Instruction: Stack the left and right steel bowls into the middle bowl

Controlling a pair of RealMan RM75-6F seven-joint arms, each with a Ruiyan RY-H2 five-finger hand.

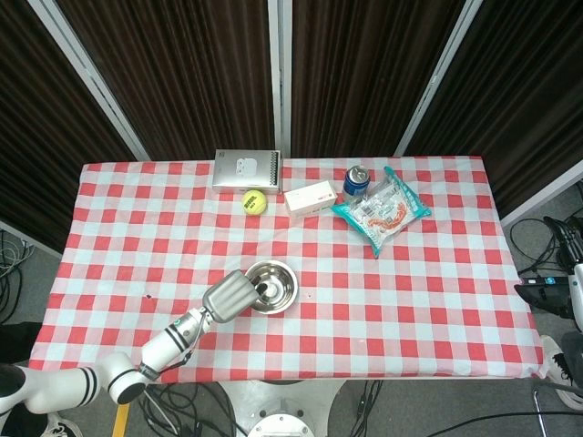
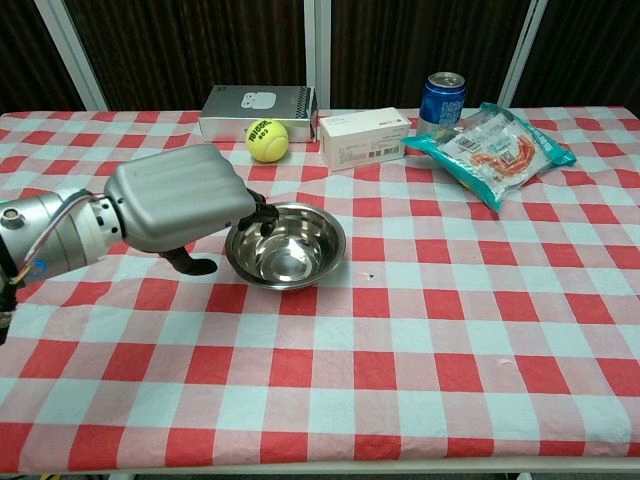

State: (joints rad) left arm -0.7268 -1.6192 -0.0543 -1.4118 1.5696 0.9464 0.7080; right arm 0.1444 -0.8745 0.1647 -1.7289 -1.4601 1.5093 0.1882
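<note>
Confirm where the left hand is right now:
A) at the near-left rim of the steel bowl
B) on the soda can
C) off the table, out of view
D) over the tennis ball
A: the left hand sits against the near-left rim of the steel bowl, fingers at its edge.

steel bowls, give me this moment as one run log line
left hand: at near-left rim of stacked steel bowls, grip unclear | right hand: off the table's right side | stack: mid-table on checked cloth | tennis ball: behind

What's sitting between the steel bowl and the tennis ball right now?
Nothing: in both views only bare checked cloth lies between the steel bowl and the tennis ball.
</note>
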